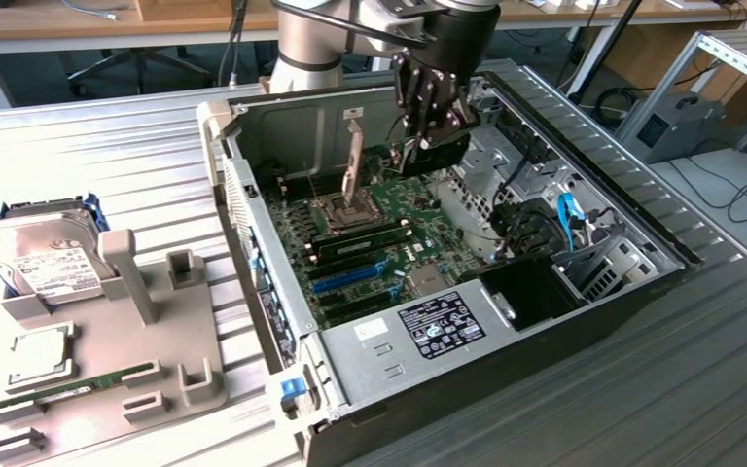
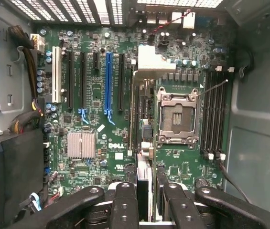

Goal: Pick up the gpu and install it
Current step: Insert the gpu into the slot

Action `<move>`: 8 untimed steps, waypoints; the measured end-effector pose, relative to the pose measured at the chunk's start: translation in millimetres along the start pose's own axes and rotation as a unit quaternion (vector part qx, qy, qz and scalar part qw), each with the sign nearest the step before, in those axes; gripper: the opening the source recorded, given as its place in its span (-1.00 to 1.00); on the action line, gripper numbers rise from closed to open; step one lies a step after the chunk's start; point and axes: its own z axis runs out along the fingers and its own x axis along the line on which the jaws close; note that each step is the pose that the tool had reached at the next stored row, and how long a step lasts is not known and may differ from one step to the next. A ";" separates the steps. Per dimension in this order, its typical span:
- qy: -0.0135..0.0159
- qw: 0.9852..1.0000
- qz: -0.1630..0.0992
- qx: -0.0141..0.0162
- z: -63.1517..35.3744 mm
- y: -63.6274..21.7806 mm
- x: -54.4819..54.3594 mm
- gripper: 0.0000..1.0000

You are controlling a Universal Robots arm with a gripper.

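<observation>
One claw (image 1: 432,131) hangs inside the open computer case (image 1: 633,229), clenched on the gpu (image 2: 143,143), which it carries edge-down just above the motherboard (image 1: 387,238). Seen from the wrist, the card's long axis runs away from the fingers (image 2: 125,205), parallel to the expansion slots. It sits between the blue slot (image 2: 108,81) and the CPU socket (image 2: 177,117), so the slots lie off to one side, near but apart.

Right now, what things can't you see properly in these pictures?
- The gpu: its fan side. The wrist view sees it edge-on, and in the exterior view the gripper that holds it covers its upper part.
- The hard drive: the label's words are too small to read in the exterior view.
- The arm: cut off by the exterior view's top edge.
</observation>
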 end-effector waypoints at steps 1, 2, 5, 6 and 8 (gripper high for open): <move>0.000 1.000 -0.002 0.000 0.0 0.0 0.0 -0.47; 0.000 1.000 -0.004 0.000 0.0 0.0 0.0 -0.47; 0.000 1.000 -0.010 0.000 0.1 0.0 0.0 -0.47; 0.000 1.000 -0.013 0.000 0.1 0.0 0.0 -0.47; 0.000 1.000 -0.017 0.000 0.1 0.0 0.0 -0.47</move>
